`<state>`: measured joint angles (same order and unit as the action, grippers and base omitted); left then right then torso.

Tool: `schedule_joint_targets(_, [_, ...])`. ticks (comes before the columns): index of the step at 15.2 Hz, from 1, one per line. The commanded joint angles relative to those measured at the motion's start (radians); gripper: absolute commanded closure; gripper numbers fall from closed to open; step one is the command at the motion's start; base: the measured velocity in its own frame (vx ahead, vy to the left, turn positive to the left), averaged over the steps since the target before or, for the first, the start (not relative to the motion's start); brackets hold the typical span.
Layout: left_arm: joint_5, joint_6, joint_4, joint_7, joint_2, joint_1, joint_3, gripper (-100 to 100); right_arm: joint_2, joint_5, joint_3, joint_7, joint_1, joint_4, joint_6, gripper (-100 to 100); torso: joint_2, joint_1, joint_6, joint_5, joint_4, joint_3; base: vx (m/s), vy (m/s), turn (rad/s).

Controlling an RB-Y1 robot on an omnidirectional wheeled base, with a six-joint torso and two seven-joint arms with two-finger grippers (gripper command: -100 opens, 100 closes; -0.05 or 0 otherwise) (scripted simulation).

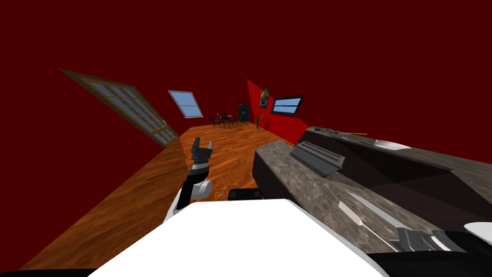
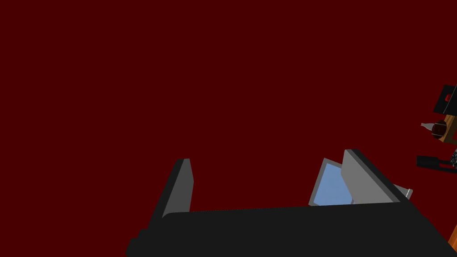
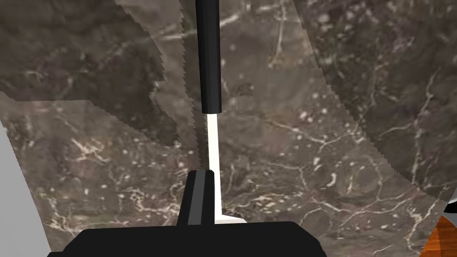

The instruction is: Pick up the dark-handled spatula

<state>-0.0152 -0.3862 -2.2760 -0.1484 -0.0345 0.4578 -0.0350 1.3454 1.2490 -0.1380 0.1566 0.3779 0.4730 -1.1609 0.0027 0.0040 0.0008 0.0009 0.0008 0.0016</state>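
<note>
Spatula (image 3: 208, 58) sits beside the right gripper (image 3: 201, 175), low against countertop (image 3: 334, 134).

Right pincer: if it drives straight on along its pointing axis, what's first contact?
The right pincer looks shut beside the spatula at its white shaft, so next in line is the dark marbled counter beneath it. It looks very close, though depth is hard to judge.

On the dark-handled spatula (image 3: 208, 58), the handle runs past the right wrist view's edge, its pale end slips behind the right gripper (image 3: 205, 176) and its dark body, and small items (image 1: 330, 131) on the far counter (image 1: 432, 156) are too tiny to identify.
</note>
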Motion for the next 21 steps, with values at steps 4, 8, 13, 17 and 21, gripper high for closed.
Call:
schedule_joint_targets(4, [0.0,0.0,0.0,0.0,0.0,0.0,0.0,0,-0.039,-0.003,-0.017,0.009,0.0,-0.01,0.033,-100,0.0,-0.002,0.0,-0.001,0.0,0.0,0.003,-0.008,0.028])
schedule_joint_targets(8, [0.0,0.0,0.0,0.0,0.0,0.0,0.0,0,-0.022,-0.001,-0.01,0.006,-0.001,-0.008,0.017,100,-0.001,-0.005,0.0,-0.001,0.0,-0.001,0.007,-0.028,0.016])
schedule_joint_targets(13, [0.0,0.0,0.0,0.0,0.0,0.0,0.0,0,-0.004,-0.006,0.002,-0.012,0.029,0.028,0.014,-100,-0.003,0.001,0.0,0.0,0.0,-0.001,0.021,0.042,-0.025])
schedule_joint_targets(17, [0.0,0.0,0.0,0.0,0.0,0.0,0.0,0,-0.046,-0.012,-0.016,-0.006,0.032,0.023,0.051,-100,-0.001,-0.004,0.0,-0.001,0.0,-0.001,0.003,-0.027,0.038])
schedule_joint_targets(21, [0.0,0.0,0.0,0.0,0.0,0.0,0.0,0,-0.028,-0.009,-0.008,-0.01,0.032,0.026,0.035,100,0.0,-0.005,0.0,-0.002,0.0,0.0,-0.003,-0.024,0.01])
